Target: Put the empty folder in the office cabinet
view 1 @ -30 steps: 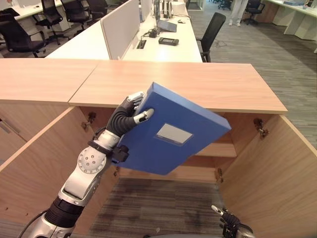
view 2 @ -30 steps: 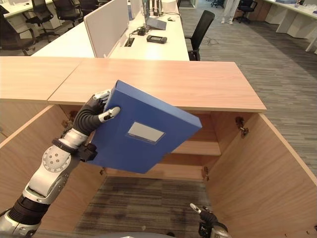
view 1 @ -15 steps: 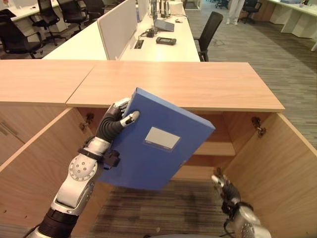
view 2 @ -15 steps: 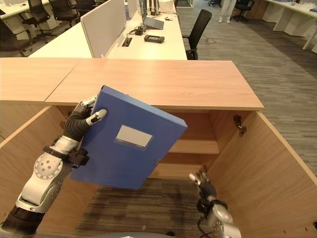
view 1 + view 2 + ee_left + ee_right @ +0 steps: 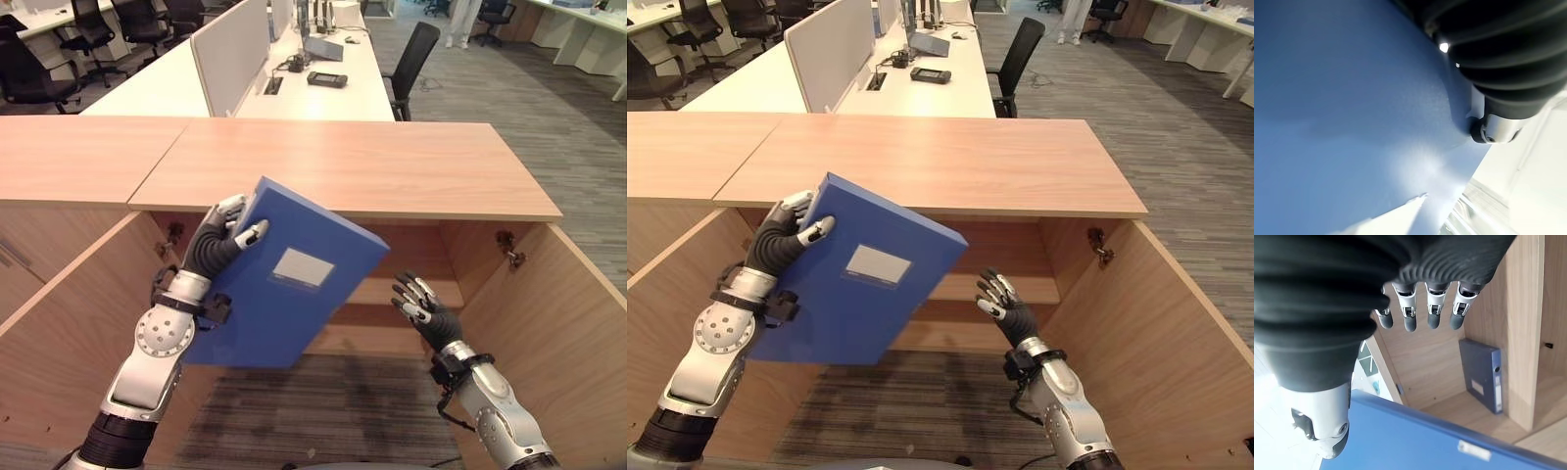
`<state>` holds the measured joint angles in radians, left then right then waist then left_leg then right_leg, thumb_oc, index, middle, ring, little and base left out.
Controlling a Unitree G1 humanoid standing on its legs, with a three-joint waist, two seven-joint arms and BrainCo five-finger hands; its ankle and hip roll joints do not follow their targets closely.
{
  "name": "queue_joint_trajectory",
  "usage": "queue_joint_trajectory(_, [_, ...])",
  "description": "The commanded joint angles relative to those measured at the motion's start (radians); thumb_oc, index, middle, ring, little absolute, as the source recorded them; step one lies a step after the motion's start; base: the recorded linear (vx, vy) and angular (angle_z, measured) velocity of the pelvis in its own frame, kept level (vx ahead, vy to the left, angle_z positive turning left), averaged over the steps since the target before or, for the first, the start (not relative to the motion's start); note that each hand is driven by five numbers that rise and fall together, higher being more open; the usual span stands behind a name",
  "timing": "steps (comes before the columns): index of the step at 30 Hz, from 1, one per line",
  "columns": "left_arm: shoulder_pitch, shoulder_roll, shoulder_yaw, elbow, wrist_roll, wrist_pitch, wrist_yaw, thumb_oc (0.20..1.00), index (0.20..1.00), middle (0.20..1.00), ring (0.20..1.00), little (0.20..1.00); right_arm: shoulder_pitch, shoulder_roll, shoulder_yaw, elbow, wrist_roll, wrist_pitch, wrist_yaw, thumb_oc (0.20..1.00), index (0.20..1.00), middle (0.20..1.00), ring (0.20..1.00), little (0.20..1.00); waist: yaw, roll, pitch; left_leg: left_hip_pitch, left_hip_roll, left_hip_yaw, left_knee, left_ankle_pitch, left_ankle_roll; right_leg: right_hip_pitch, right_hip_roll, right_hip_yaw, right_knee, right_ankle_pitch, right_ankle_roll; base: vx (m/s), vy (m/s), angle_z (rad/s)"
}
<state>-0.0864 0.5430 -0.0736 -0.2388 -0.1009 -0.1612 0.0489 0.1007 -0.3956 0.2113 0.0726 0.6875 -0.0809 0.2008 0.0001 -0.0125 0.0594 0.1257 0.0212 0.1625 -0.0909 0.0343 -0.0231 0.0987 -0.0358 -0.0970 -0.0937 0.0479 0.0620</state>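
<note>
Blue folder (image 5: pixel 279 284) is tilted in the air before the open cabinet (image 5: pixel 411 294), our left hand (image 5: pixel 217 238) curled round its upper edge, thumb on the cover. Right hand (image 5: pixel 421 304) hangs just beside it, fingers (image 5: pixel 1435 308) spread, holding nothing. We judge it best to steady the free lower corner, then level it toward the shelf (image 5: pixel 416 294). The right wrist view shows 1 second folder (image 5: pixel 1483 374) upright inside.
</note>
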Motion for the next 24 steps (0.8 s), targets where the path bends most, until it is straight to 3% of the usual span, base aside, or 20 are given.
queue_joint_trajectory(1, [-0.122,0.018,0.033,0.043,0.130,-0.069,0.078,0.200,0.200,0.200,0.200,0.200,-0.060,-0.010,0.031,-0.051,0.026,-0.040,0.054,1.000,1.000,1.000,1.000,1.000,0.002,-0.058,-0.038,0.019,0.007,-0.003,0.004,-0.097,-0.029,-0.019,-0.071,-0.069,0.006,0.018,0.100,0.00,0.000,0.00])
queue_joint_trajectory(3, [-0.150,0.025,0.028,0.062,0.217,-0.067,0.108,0.200,0.200,0.200,0.200,0.200,-0.070,-0.017,0.049,-0.058,0.035,-0.043,0.070,1.000,1.000,1.000,1.000,1.000,0.001,-0.060,-0.040,0.017,0.009,-0.001,0.004,-0.095,-0.031,-0.020,-0.071,-0.069,0.006,0.019,0.101,0.00,0.000,0.00])
queue_joint_trajectory(8, [-0.176,0.025,0.017,0.075,0.250,-0.069,0.108,0.200,0.200,0.200,0.200,0.200,-0.080,-0.031,0.068,-0.053,0.023,-0.032,0.089,1.000,1.000,1.000,1.000,1.000,-0.001,-0.060,-0.044,0.016,0.011,0.006,0.004,-0.095,-0.032,-0.021,-0.072,-0.069,0.006,0.020,0.103,0.00,0.000,0.00])
queue_joint_trajectory(15, [-0.212,-0.011,-0.037,0.070,0.204,-0.079,0.107,0.200,0.200,0.200,0.200,0.200,-0.109,-0.002,0.105,-0.003,0.030,-0.035,0.078,1.000,1.000,1.000,1.000,1.000,-0.004,-0.060,-0.049,0.016,0.013,0.010,0.004,-0.094,-0.032,-0.023,-0.072,-0.069,0.006,0.022,0.103,0.00,0.000,0.00])
queue_joint_trajectory(24, [-0.239,-0.027,-0.092,0.056,0.084,-0.093,0.077,0.200,0.200,0.200,0.200,0.200,-0.146,0.025,0.065,0.123,-0.024,-0.066,-0.023,1.000,1.000,1.000,1.000,1.000,-0.008,-0.057,-0.053,0.018,0.012,0.005,0.004,-0.095,-0.030,-0.022,-0.071,-0.070,0.006,0.021,0.101,0.00,0.000,0.00])
